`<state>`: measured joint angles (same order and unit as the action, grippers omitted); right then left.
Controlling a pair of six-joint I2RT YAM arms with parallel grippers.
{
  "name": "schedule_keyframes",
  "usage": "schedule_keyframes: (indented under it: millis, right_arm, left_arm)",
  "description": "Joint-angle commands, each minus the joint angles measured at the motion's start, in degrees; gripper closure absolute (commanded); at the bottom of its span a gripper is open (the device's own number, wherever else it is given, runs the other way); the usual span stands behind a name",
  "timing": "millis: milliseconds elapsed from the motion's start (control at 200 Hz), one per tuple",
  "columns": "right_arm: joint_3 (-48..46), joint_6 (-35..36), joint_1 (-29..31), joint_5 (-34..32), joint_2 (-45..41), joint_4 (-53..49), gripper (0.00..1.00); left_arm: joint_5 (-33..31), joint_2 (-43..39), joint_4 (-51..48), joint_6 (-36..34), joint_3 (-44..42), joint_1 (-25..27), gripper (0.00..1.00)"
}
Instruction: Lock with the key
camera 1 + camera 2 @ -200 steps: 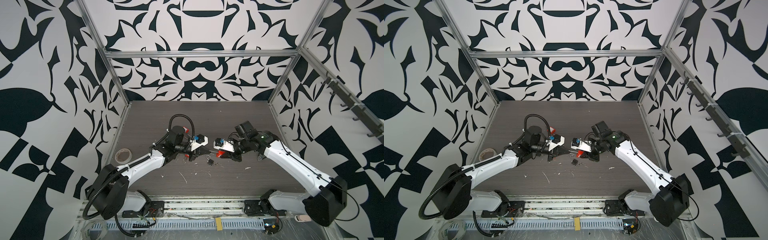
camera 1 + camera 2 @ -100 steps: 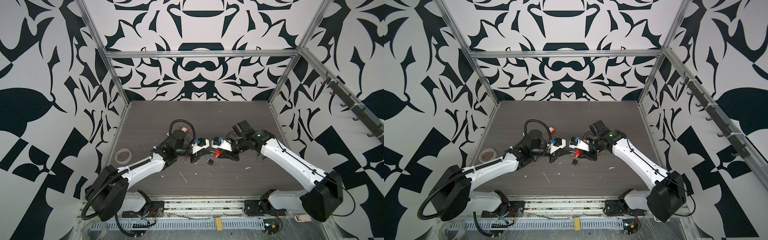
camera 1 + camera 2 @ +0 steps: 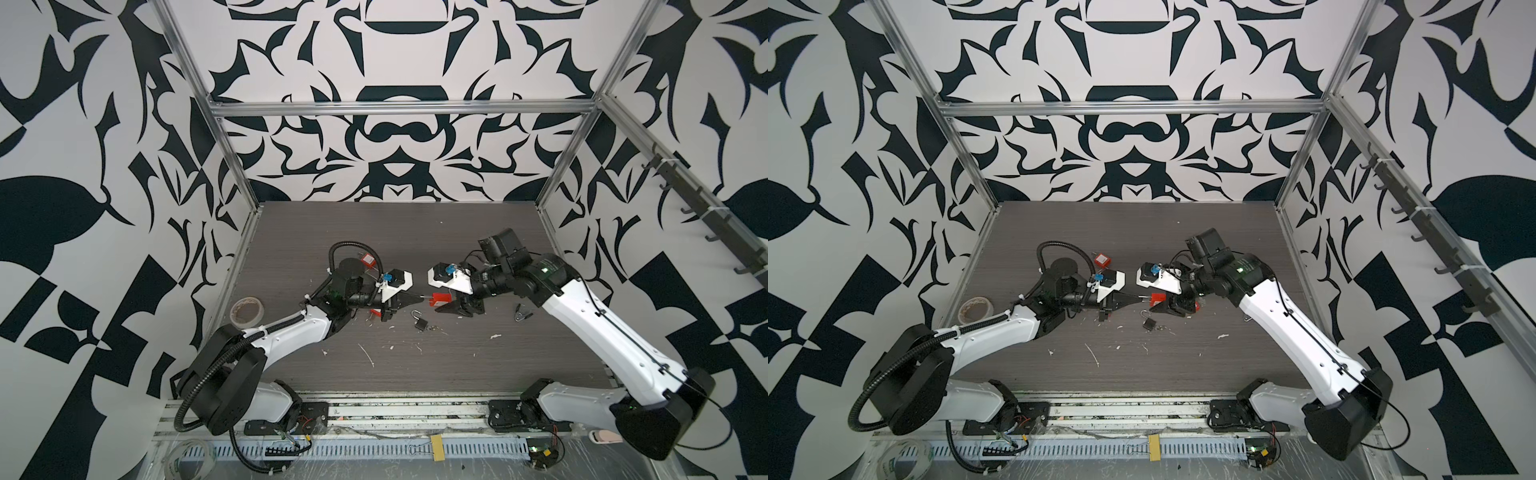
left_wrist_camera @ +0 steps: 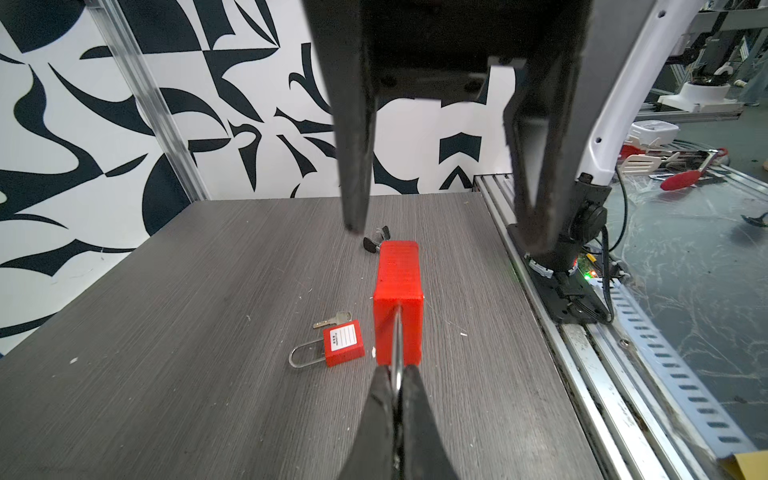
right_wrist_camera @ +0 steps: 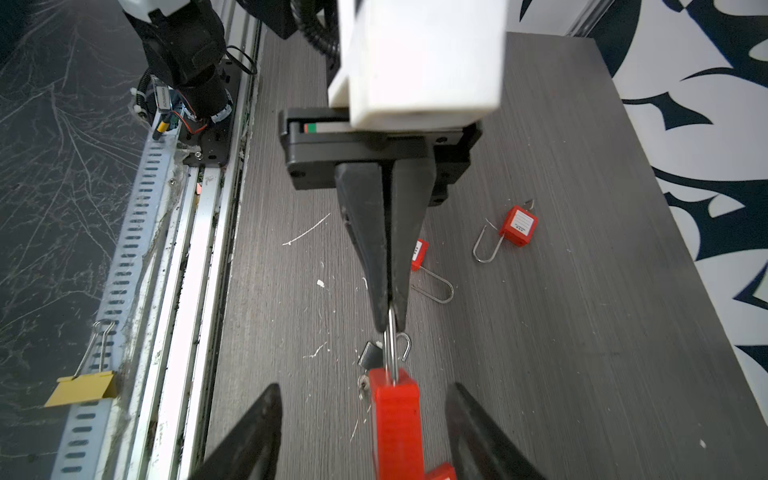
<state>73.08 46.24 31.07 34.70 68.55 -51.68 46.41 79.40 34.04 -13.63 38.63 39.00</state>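
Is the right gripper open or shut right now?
Open: the right gripper shows its jaws apart, either side of the red padlock, gaps on both sides.

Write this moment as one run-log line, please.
left gripper: shut on shackle of red padlock | right gripper: open, jaws apart either side of padlock, no grip | black padlock: on table

padlock [image 4: 398, 291]: red body, silver shackle [image 5: 390, 345] | table [image 3: 415, 374]: grey wood-grain | walls [image 3: 399, 54]: black-and-white swirling shapes | fingers [image 4: 374, 424]: black | arms [image 3: 602, 324]: white | binder clip [image 5: 81, 388]: yellow
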Motion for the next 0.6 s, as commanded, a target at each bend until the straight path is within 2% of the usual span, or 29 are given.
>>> schedule_keyframes:
  millis: [0, 180, 330, 595]
  right_arm:
    - [2.5, 0.1, -1.4, -3.7, -2.6, -7.6, 0.35]
    - [0.1, 0.6, -4.6, -9.7, -3.4, -8.0, 0.36]
    - [-0.2, 1.9, -5.8, -9.2, -0.3, -10.1, 0.39]
    - [-3.2, 1.7, -5.8, -8.3, 2.5, -5.5, 0.41]
  left_arm:
    - [2.9, 0.3, 3.3, 1.1, 1.3, -0.1, 1.0]
    - [3.9, 0.3, 3.3, 1.4, 1.1, -0.1, 1.0]
    - [4.2, 0.2, 3.1, 1.7, 1.3, -0.2, 1.0]
    - [4.9, 0.0, 2.8, 2.2, 1.9, -0.1, 1.0]
